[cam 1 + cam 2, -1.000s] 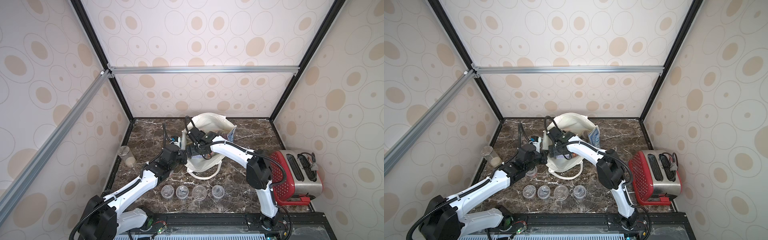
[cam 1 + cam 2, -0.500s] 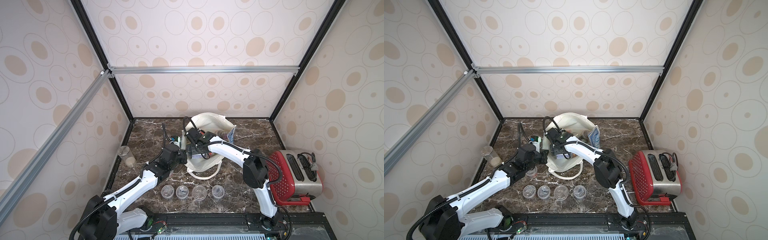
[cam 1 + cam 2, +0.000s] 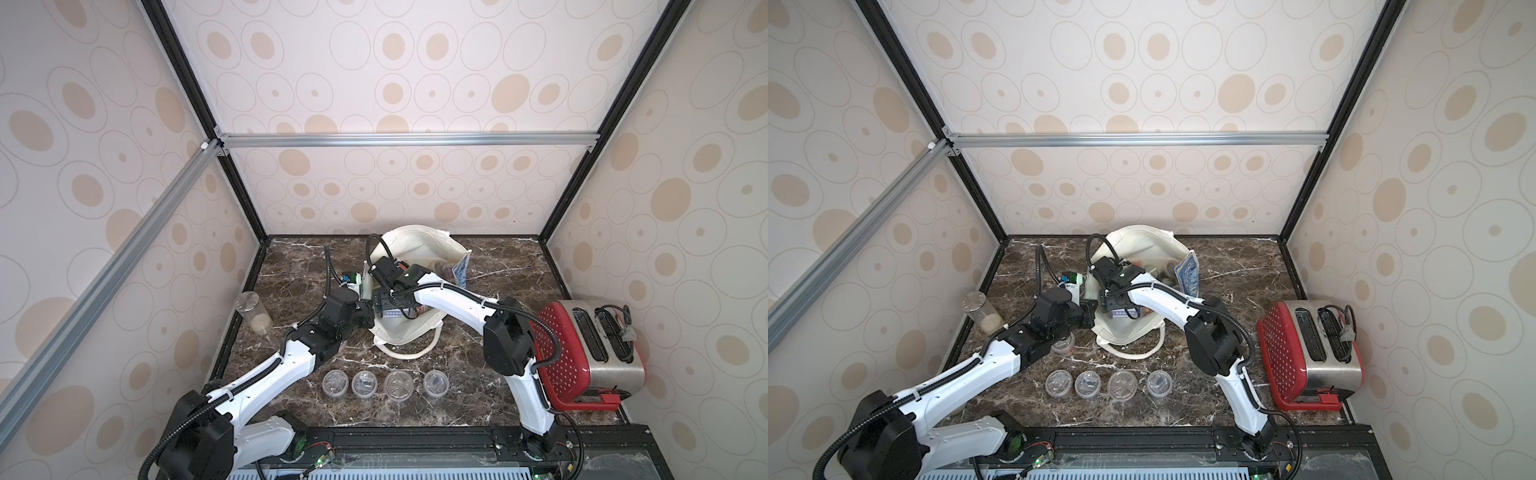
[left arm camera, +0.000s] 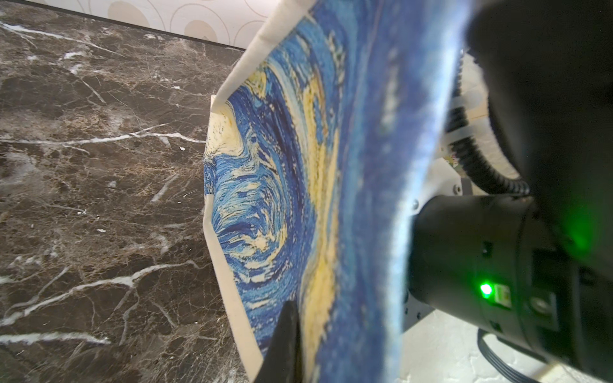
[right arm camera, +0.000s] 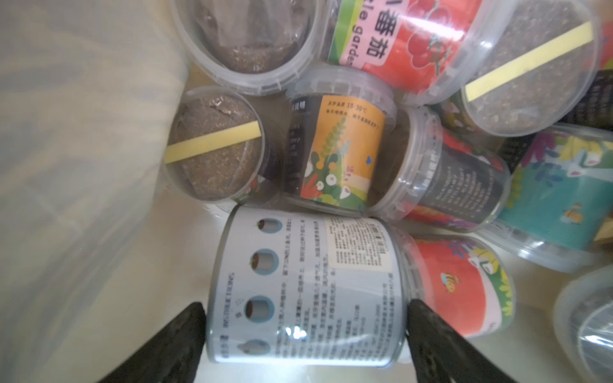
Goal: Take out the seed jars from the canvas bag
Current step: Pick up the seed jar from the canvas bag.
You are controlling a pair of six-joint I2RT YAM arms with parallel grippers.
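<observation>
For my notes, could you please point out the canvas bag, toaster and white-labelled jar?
canvas bag (image 3: 419, 246): a top view, inner wall.
toaster (image 3: 569, 361): a top view, red side.
white-labelled jar (image 5: 308, 298): right wrist view, label.

One bag (image 3: 419, 249); one toaster (image 3: 615, 368); one cylinder (image 3: 252, 311); five jars (image 3: 1121, 383) on the table (image 3: 498, 266); at least nine more inside the bag.

Left pincer (image 3: 369, 319) pinched closed; right pincer (image 5: 306, 303) (arm stretched forward) spread wide.
</observation>
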